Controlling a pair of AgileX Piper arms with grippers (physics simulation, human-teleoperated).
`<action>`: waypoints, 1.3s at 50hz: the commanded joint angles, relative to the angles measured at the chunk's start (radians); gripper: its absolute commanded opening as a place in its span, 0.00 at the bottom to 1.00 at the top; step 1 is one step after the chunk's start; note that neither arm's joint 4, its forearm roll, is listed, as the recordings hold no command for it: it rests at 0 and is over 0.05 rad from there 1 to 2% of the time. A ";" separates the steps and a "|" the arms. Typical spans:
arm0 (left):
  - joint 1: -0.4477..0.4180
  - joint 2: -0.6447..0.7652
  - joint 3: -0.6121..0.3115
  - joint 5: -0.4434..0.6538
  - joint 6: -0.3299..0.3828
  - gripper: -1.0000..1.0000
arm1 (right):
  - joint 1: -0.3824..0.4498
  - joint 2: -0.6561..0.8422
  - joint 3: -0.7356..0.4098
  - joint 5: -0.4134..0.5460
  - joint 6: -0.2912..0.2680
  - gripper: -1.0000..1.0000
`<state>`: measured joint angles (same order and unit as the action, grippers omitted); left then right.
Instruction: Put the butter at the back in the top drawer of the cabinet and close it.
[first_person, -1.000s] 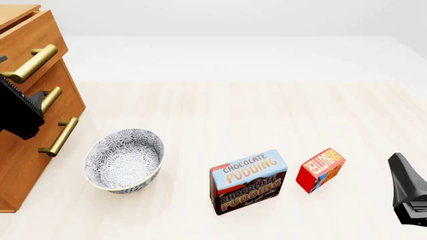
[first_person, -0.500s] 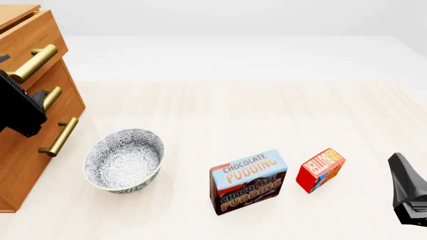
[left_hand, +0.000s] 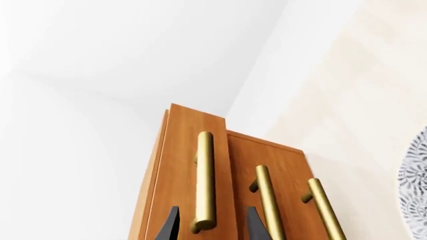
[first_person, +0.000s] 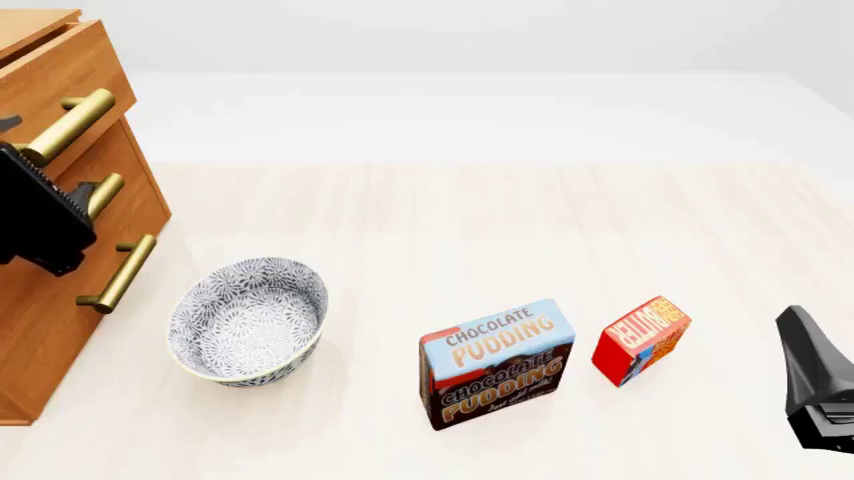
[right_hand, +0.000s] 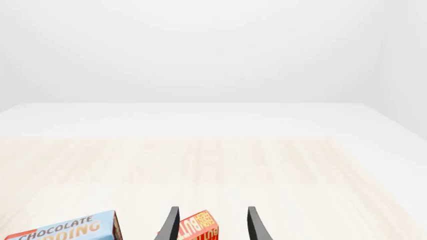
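Cabinet (first_person: 54, 250): far left of the table in the front view, partly cut by the frame edge. Three stacked drawers, each with a brass bar handle.
Top drawer (first_person: 60, 70): stands slightly proud of the two below it, so a little way out. Its handle (left_hand: 203, 180) shows in the left wrist view between the two fingertips.
Left gripper (left_hand: 211, 226): at the cabinet front, level with the upper handles. Jaws spread, one fingertip on either side of the top handle's near end, neither seen touching it.
Butter (first_person: 642, 338): on the table to the right of centre, near the front edge, standing on edge and tilted. Just right of the pudding box, a narrow gap between them. Well apart from the cabinet.
Right gripper (right_hand: 212, 224): low at the table's right edge, near the butter. Jaws spread. In the right wrist view the butter's top shows between the fingertips but farther out, not gripped.
Pudding box (first_person: 498, 362): upright, blue and brown, between bowl and butter.
Bowl (first_person: 248, 320): patterned grey-white, just beside the cabinet's lower right corner, upright, open side up.
Table (first_person: 441, 220): pale wood.
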<state>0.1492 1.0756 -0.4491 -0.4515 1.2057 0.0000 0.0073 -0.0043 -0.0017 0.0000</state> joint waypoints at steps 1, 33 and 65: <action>0.008 0.026 -0.005 -0.016 -0.001 1.00 | 0.000 0.000 0.000 0.000 0.000 1.00; -0.013 0.004 0.002 -0.018 0.005 0.00 | 0.000 0.000 0.000 0.000 0.000 1.00; -0.073 0.094 0.041 -0.137 0.017 0.00 | 0.000 0.000 0.000 0.000 0.000 1.00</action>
<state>0.1162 1.1064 -0.4256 -0.5702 1.2158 0.0000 0.0073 -0.0043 -0.0017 0.0000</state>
